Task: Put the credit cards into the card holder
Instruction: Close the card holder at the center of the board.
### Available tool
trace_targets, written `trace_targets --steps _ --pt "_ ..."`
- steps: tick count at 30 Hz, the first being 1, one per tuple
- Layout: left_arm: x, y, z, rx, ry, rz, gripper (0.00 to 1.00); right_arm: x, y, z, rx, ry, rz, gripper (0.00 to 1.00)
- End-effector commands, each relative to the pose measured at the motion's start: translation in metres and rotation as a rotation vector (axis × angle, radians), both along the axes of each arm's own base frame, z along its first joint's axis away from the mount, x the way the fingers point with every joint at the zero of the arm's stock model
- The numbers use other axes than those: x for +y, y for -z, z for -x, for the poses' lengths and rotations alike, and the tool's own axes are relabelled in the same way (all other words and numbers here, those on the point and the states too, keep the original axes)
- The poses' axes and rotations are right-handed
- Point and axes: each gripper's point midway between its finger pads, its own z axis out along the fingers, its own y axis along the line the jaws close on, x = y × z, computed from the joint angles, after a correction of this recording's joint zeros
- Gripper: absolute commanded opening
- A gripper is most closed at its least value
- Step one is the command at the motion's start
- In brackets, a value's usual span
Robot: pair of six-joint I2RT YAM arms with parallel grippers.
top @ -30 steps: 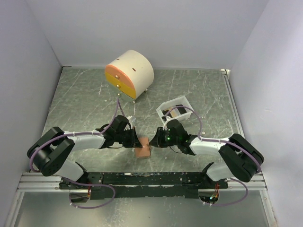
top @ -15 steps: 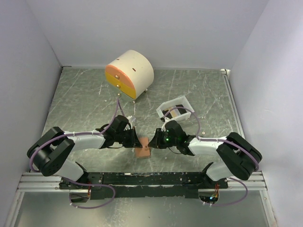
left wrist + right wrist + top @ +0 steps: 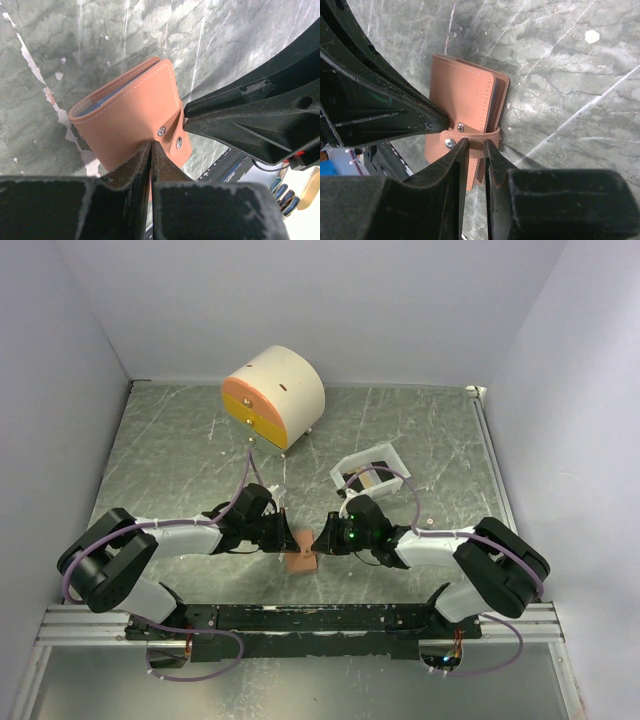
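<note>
The salmon-pink card holder (image 3: 300, 559) lies flat on the table between both grippers. It is folded shut, with a snap strap (image 3: 476, 136) round it. My left gripper (image 3: 151, 145) is shut with its tips on the face of its cover (image 3: 131, 111). My right gripper (image 3: 476, 145) is closed narrowly on the strap side of the holder (image 3: 462, 97). In the top view the two grippers, left (image 3: 289, 537) and right (image 3: 322, 538), meet over it. Some credit cards (image 3: 370, 478), dark and tan, lie in the white tray. A bluish edge (image 3: 102, 101) shows inside the fold.
The white tray (image 3: 392, 462) sits tilted just behind my right arm. A round cream cabinet (image 3: 275, 395) with orange-yellow drawers stands at the back left. White walls close in the marbled table on three sides.
The right arm has crept slightly left toward the holder. The left arm and the card holder have hardly moved, and both grips are unchanged.
</note>
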Motion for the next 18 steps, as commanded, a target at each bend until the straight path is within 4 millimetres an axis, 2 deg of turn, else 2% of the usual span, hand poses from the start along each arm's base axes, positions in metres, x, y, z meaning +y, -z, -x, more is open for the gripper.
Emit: trace_targets --steps 1,18 --pt "0.0027 0.0005 -0.0018 -0.026 -0.01 -0.016 0.15 0.009 -0.0085 -0.0046 -0.022 -0.002 -0.017 0.18" --pt "0.0014 0.0001 -0.0029 -0.025 -0.007 -0.019 0.15 0.005 -0.0175 -0.0036 -0.069 0.005 0.037 0.18"
